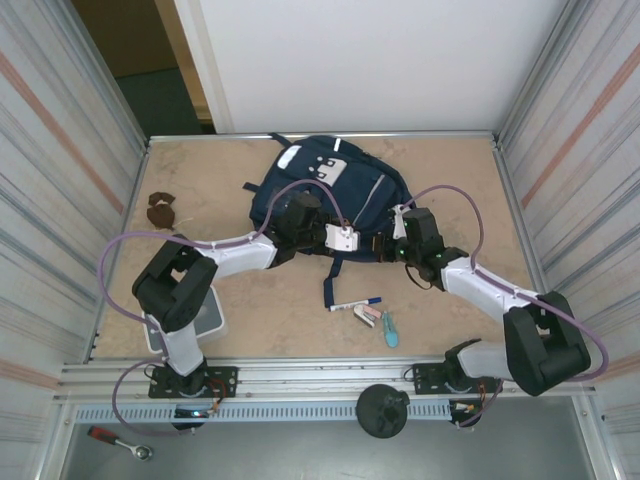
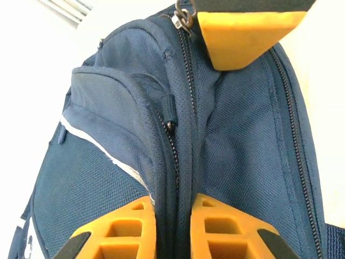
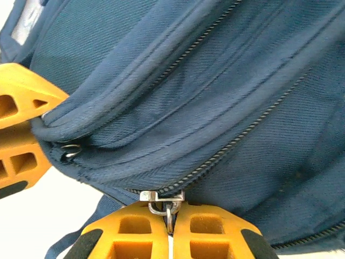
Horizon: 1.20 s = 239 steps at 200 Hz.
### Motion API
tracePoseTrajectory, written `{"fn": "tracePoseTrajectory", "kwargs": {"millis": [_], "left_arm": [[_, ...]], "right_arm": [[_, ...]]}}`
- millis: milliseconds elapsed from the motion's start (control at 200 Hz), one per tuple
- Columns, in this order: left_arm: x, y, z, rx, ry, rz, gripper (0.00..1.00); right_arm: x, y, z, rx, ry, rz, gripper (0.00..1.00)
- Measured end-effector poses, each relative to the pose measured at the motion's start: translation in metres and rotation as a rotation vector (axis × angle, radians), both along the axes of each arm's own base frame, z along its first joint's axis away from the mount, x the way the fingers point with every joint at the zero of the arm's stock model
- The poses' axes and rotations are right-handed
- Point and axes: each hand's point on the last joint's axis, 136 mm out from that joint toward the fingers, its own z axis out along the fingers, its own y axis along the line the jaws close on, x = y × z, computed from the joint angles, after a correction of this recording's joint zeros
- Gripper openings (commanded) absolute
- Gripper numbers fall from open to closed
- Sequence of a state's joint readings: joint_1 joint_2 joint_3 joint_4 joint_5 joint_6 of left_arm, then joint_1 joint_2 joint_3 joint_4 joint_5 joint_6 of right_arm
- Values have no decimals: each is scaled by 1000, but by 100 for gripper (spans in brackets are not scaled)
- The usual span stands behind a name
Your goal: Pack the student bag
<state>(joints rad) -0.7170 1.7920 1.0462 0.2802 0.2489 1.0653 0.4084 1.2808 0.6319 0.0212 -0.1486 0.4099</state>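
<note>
My right tool (image 3: 170,229) pinches the metal zipper pull (image 3: 163,205); directly opposite, my left tool (image 2: 173,221) clamps a seam (image 2: 175,162) of the navy fabric backpack (image 2: 102,178).

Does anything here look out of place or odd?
A ratchet wrench lies on the grey ledge before the table, at the near left; it is a tool, not a school item. Two brown lumps also sit near the table's left edge.

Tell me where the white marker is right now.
In the top view, the marker lies on the table near-centre, just below the strap of the student bag, beside a small pink item.
</note>
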Motion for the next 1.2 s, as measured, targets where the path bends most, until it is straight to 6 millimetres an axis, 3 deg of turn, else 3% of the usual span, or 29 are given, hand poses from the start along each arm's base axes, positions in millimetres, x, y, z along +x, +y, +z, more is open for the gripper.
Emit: {"fn": "tracePoseTrajectory", "kwargs": {"millis": [376,611,917,1092,1197], "left_arm": [[-3,5,3,-32,23,-12,0],[2,28,-1,-33,45,18,0],[8,54,-1,-50,98,51,0],[6,55,-3,-53,121,57,22],[4,57,-6,-56,159,75,42]], "right_arm": [[-4,-13,5,-46,-10,-46,0],[3,-32,8,13,35,-23,0],[-1,-9,3,106,94,103,0],[-3,-2,2,107,97,125,0],[-4,1,3,108,93,136,0]]}}
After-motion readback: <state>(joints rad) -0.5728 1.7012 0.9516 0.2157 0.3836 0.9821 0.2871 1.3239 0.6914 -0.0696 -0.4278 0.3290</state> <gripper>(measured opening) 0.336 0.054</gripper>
